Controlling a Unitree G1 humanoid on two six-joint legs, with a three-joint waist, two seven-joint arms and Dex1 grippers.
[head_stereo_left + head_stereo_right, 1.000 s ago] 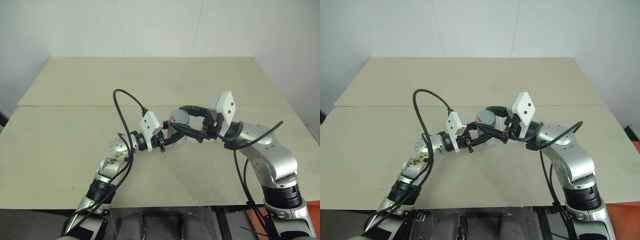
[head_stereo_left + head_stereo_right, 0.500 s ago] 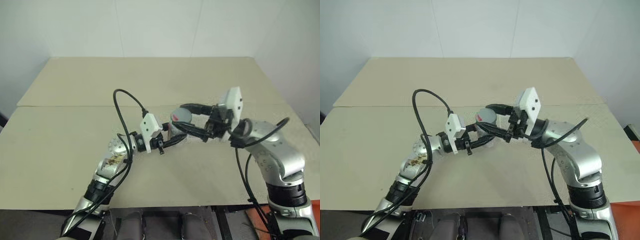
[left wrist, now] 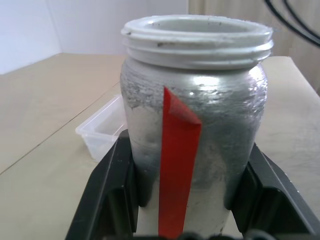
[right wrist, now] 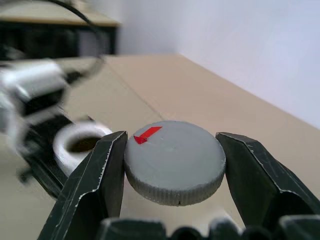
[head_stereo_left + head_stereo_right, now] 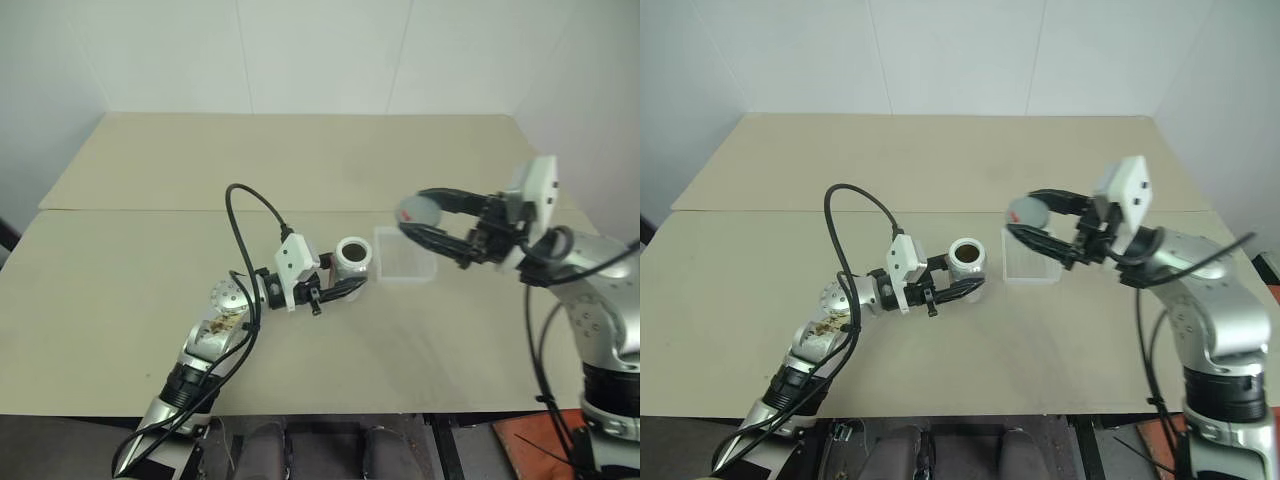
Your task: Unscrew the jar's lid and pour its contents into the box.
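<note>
The left claw (image 5: 345, 283) is clamped on the jar (image 5: 352, 262), one black finger on each side of its body, as the left wrist view shows; the jar stands upright with its threaded mouth uncovered, near the centre of the worktop (image 5: 150, 260). A red strip runs down the jar's side (image 3: 192, 125) between the fingers. The right claw (image 5: 428, 222) grips the lid (image 5: 417, 211), its two fingers pressed against the ribbed rim on opposite sides, the grey disc held level in the air with its small red mark up. The lid is well apart from the jar, at about 3 o'clock of it, and shows over the middle of the far edge of the box (image 5: 404, 266).

The box sits on the worktop just beside the jar, at its 3 o'clock, whether touching it or not I cannot tell. Its clear walls are faint against the worktop.

Inside the jar's mouth there is only a dark interior; the contents cannot be made out. In the right wrist view the jar (image 4: 80, 146) and the left claw behind the lid are blurred.
</note>
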